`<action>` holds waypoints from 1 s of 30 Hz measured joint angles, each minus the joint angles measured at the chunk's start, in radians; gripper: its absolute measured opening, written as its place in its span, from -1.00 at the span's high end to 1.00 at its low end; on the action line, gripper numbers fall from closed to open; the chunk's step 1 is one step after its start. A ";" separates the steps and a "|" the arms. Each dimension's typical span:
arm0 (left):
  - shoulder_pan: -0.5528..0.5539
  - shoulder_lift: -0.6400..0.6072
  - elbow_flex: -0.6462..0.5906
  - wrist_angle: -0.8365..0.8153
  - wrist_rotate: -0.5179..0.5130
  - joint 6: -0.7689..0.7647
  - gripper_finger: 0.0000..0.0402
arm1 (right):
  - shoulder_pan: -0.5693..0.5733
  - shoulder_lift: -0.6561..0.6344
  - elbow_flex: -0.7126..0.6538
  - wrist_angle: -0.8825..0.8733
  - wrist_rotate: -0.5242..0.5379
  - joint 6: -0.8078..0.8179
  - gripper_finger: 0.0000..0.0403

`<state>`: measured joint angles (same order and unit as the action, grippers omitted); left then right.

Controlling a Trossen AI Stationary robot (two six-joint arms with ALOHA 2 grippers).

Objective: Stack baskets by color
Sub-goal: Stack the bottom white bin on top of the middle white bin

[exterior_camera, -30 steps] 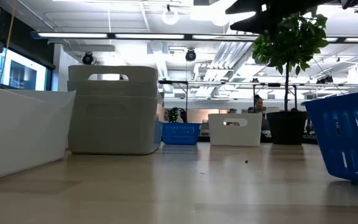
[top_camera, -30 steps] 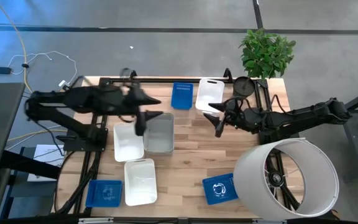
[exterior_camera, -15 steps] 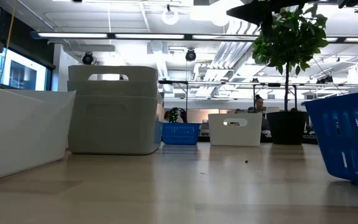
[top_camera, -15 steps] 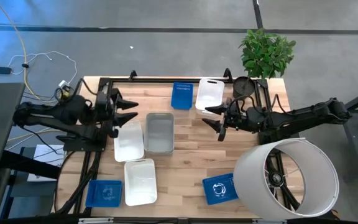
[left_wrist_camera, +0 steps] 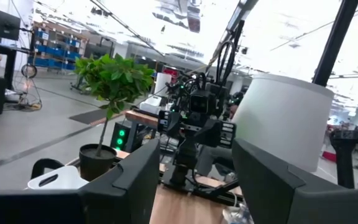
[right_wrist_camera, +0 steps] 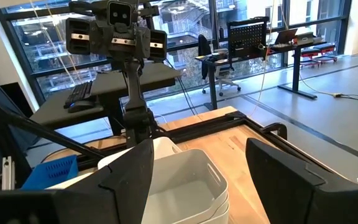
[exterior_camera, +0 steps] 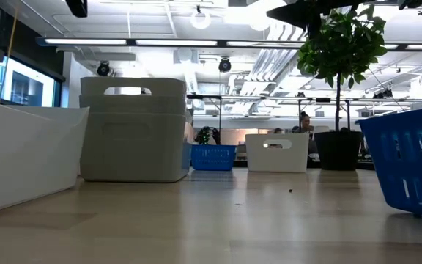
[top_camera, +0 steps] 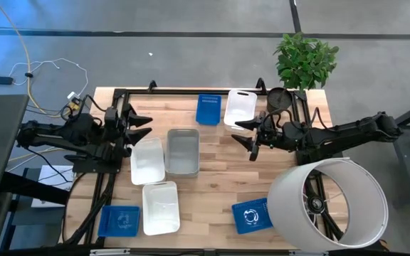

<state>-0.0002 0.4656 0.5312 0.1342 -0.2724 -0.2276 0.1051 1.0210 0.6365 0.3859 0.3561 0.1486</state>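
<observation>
Two empty, open grippers, left gripper [top_camera: 139, 122] and right gripper [top_camera: 247, 135], are hovering beside the grey basket stack [top_camera: 182, 151] mid-table, between placements; both arms staying still.

Two baskets [top_camera: 165, 154] side by side mid-table; plant [top_camera: 305, 60] at far right corner.
</observation>
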 joint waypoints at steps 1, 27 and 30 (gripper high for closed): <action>0.000 0.000 0.000 0.000 0.000 0.001 0.06 | 0.000 0.000 0.000 0.000 0.000 0.000 -0.21; 0.000 0.000 0.000 -0.002 -0.020 0.042 0.06 | 0.000 0.000 0.000 -0.014 0.000 -0.001 -0.21; 0.000 0.000 0.000 -0.002 -0.019 0.048 0.06 | 0.000 0.000 0.000 -0.026 0.000 -0.001 -0.21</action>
<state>-0.0002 0.4660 0.5308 0.1322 -0.2918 -0.1795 0.1055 1.0209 0.6365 0.3598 0.3561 0.1475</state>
